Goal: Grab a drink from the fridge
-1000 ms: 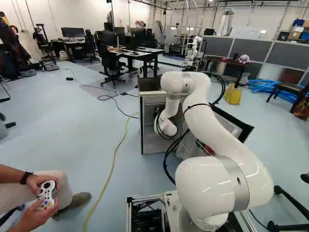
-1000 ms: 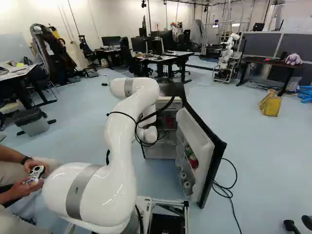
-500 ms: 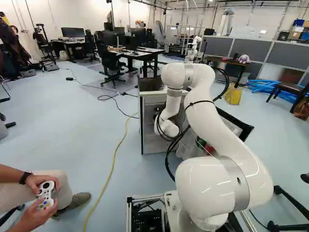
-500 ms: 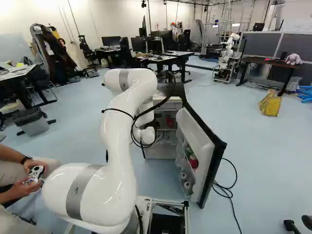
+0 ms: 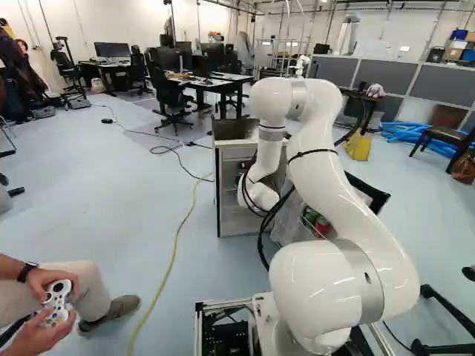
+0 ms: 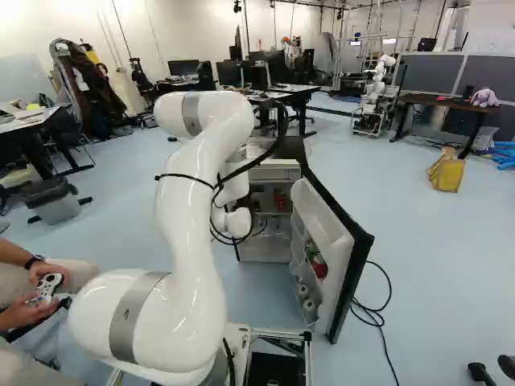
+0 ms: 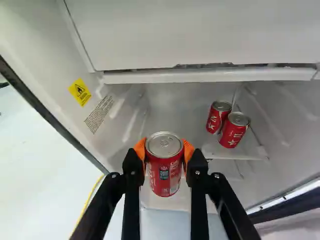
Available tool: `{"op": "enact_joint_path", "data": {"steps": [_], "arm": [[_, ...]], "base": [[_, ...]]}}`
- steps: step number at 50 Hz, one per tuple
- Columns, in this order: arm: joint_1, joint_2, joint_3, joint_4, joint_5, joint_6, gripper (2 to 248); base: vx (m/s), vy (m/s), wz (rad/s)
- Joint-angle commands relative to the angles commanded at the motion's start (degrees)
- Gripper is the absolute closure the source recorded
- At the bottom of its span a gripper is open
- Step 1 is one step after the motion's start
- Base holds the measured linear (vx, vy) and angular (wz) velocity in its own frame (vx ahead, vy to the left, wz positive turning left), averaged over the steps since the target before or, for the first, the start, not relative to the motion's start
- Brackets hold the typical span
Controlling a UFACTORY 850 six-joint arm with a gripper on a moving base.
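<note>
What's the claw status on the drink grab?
Claw shut on can, pads both sides. Can upright, inside open fridge. Two more cans off to one side, nothing seen blocking the way out.

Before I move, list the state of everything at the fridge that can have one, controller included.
Fridge door: open, swung wide.
Door racks: loaded.
Tool: shut on a red can.
Gripped can: held upright, top looks unopened.
Two other cans: standing close together inside.
Controller: in a person's hands.
</note>
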Motion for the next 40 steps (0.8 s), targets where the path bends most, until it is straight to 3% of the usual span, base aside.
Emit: {"op": "enact_joint_path", "data": {"steps": [23, 40], "arm": [[0.4, 5.1, 7.8, 0.0, 0.0, 0.0, 156], [0.4, 8.2, 11.3, 0.0, 0.0, 0.0, 156]], "base": [[0.000, 0.000, 0.000], [0.000, 0.000, 0.000]]}}
